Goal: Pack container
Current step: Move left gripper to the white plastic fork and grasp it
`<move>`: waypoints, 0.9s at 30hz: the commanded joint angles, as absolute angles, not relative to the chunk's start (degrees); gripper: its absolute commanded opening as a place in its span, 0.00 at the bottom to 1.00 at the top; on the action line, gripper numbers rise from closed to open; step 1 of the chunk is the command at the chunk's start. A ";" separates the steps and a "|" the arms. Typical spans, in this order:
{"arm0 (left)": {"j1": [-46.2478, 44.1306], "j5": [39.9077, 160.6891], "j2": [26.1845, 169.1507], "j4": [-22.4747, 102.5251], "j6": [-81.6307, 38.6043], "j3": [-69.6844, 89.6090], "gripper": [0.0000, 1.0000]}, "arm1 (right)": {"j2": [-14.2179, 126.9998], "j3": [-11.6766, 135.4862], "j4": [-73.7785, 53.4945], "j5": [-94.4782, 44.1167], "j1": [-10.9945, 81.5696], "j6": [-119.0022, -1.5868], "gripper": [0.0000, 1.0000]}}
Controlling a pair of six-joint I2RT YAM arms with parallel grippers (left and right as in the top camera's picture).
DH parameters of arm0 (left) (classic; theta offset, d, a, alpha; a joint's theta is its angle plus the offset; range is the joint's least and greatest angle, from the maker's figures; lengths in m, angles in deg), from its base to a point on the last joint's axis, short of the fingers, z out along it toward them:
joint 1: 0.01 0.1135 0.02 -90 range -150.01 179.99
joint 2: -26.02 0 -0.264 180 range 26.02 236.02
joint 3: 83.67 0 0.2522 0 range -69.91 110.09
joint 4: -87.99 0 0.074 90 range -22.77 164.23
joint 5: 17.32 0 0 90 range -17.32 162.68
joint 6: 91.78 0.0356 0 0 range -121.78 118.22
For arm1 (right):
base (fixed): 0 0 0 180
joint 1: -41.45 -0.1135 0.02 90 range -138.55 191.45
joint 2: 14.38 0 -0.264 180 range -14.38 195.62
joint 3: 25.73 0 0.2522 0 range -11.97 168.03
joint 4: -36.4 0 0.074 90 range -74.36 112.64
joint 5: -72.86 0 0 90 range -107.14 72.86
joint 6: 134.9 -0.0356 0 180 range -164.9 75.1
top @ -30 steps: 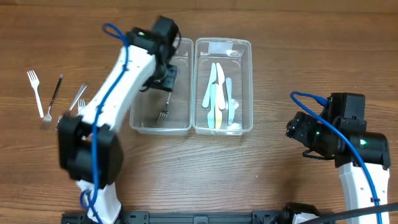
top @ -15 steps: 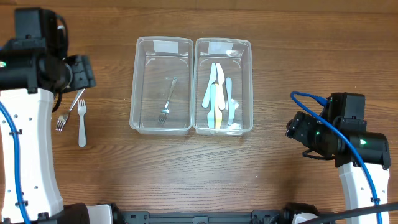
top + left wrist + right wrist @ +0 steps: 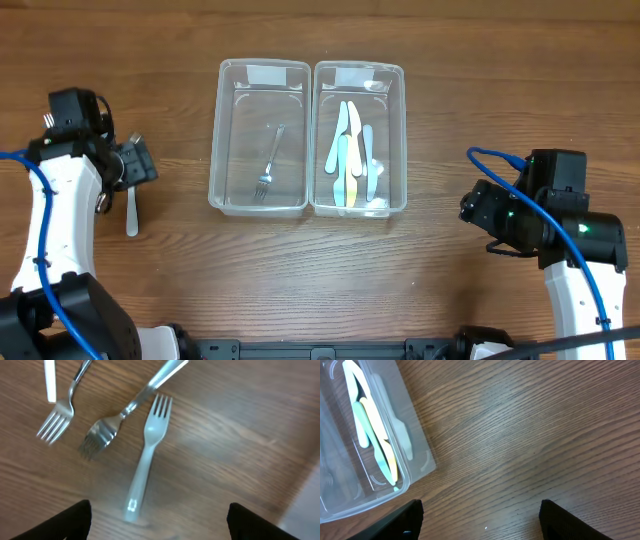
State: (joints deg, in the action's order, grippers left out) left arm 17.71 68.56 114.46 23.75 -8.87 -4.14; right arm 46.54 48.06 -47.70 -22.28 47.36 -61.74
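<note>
Two clear containers stand side by side. The left container [image 3: 214, 150] holds one metal fork [image 3: 268, 163]. The right container [image 3: 404, 150] holds several plastic knives [image 3: 348, 150], which also show in the right wrist view [image 3: 372, 435]. My left gripper [image 3: 133, 165] is open and empty above forks lying on the table at the left. In the left wrist view the gripper [image 3: 160, 525] hangs over a grey plastic fork [image 3: 146, 457], a metal fork [image 3: 107, 430] and another fork [image 3: 56, 424]. My right gripper [image 3: 478, 208] is open and empty to the right of the containers.
The plastic fork's handle [image 3: 131, 212] sticks out below my left gripper in the overhead view. The right container's corner [image 3: 415, 460] shows in the right wrist view, with bare wood under the right gripper [image 3: 480, 525].
My left arm left the left container, where a metal fork now lies, swung to the far left and came down over the loose forks. The right arm has not moved.
</note>
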 commanded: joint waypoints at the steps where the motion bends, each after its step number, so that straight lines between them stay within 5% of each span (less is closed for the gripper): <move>1: 19.17 69.74 114.86 28.65 -3.10 -7.74 0.90 | 46.30 48.10 -47.48 -22.39 47.14 -61.54 0.77; 27: 19.21 77.22 134.66 36.80 4.44 -8.57 0.90 | 46.30 48.10 -47.42 -21.76 47.14 -61.56 0.77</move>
State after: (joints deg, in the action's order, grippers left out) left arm 18.89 75.08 131.73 36.76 3.35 -7.96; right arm 46.54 48.06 -47.64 -22.22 47.36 -61.74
